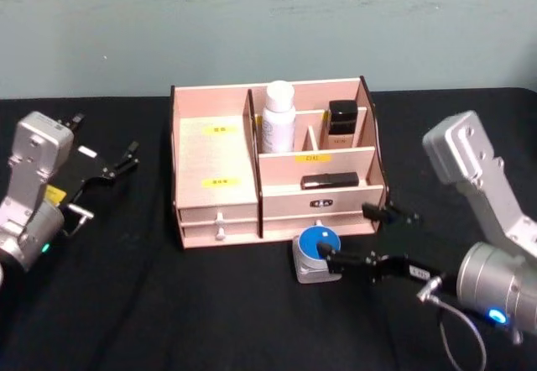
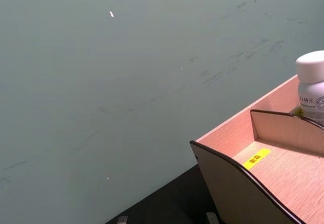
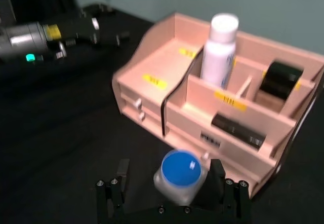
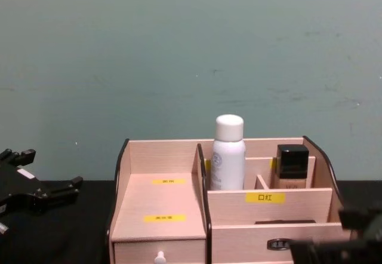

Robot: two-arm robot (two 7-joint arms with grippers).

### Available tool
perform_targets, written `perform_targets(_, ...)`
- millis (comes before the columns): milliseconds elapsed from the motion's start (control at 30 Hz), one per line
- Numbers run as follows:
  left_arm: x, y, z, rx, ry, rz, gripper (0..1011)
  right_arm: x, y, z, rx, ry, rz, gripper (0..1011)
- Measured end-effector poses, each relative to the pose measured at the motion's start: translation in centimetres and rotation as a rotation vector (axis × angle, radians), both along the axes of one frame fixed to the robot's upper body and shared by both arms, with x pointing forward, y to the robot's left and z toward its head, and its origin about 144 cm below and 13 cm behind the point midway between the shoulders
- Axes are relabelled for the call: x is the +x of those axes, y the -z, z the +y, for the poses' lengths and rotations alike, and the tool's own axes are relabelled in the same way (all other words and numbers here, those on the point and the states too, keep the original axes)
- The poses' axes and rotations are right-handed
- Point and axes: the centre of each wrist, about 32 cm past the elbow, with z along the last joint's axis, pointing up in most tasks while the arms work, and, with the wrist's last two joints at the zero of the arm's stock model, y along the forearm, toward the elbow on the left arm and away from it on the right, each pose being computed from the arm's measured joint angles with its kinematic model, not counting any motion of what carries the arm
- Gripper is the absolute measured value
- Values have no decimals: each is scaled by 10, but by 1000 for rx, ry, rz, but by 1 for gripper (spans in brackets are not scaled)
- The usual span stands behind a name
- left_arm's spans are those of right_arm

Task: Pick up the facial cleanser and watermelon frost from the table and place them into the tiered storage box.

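right gripper [image 3: 169, 167] jaws spread near squat clear blue-lidded jar [image 1: 316, 249] on black cloth [image 1: 126, 304] at wooden box [image 1: 214, 102] front; white cylindrical cleanser [image 1: 278, 117] upright in rear compartment; left gripper [image 1: 107, 136] spread, cloth's left edge.

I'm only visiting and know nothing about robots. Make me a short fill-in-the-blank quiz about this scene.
1. The tall white cylindrical bottle stands in the pinkish wooden organiser, near a beige bottle with a ____ cap.
2. The squat clear jar has a lid that is ____ on top.
3. The gripper whose open fingers are near that jar belongs to the robot's ____ arm.
Missing words: black; blue; right.
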Motion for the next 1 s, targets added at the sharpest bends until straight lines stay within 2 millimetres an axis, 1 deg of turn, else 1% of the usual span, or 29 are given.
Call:
perform_targets(267,0,0,0,0,0,0,1001,-8,9,3,-46,13,67,1000)
perform_targets(400,0,0,0,0,0,0,1001,-8,16,3,-69,32,89,1000)
perform_targets(633,0,0,0,0,0,0,1001,-1,28,7,-93,55,108,1000)
perform_targets(1000,0,0,0,0,0,0,1001,13,35,18,-87,24,89,1000)
